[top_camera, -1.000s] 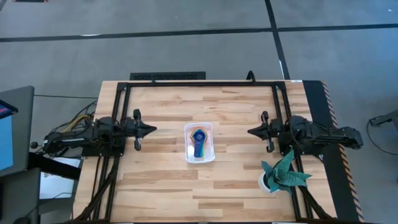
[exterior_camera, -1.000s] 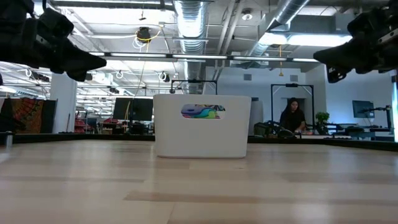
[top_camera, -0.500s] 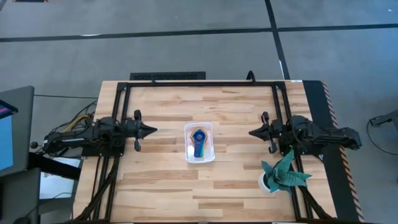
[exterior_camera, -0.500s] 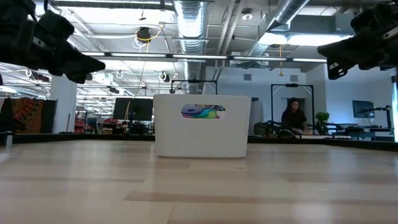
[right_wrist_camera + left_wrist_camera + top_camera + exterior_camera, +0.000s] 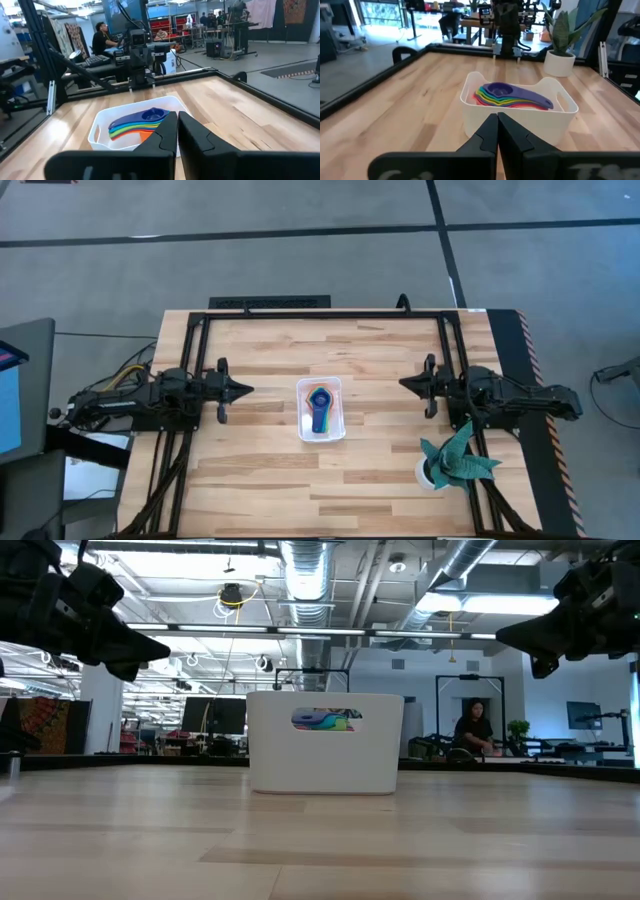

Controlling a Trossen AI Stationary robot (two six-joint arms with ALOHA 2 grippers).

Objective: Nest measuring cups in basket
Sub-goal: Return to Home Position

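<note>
I've got the small white rectangular plastic basket (image 5: 341, 420) sitting in the middle of the light wooden table (image 5: 250, 470). The nested stack of coloured plastic measuring cups (image 5: 319, 408) lies inside it, dark blue on top. The left pincer (image 5: 245, 390) hangs above the table, well apart from the basket on its left, fingers pressed together on nothing. The right pincer (image 5: 402, 385) faces it from the other side, likewise closed and empty. A green potted plant (image 5: 455, 457) stands beside the right arm.
</note>
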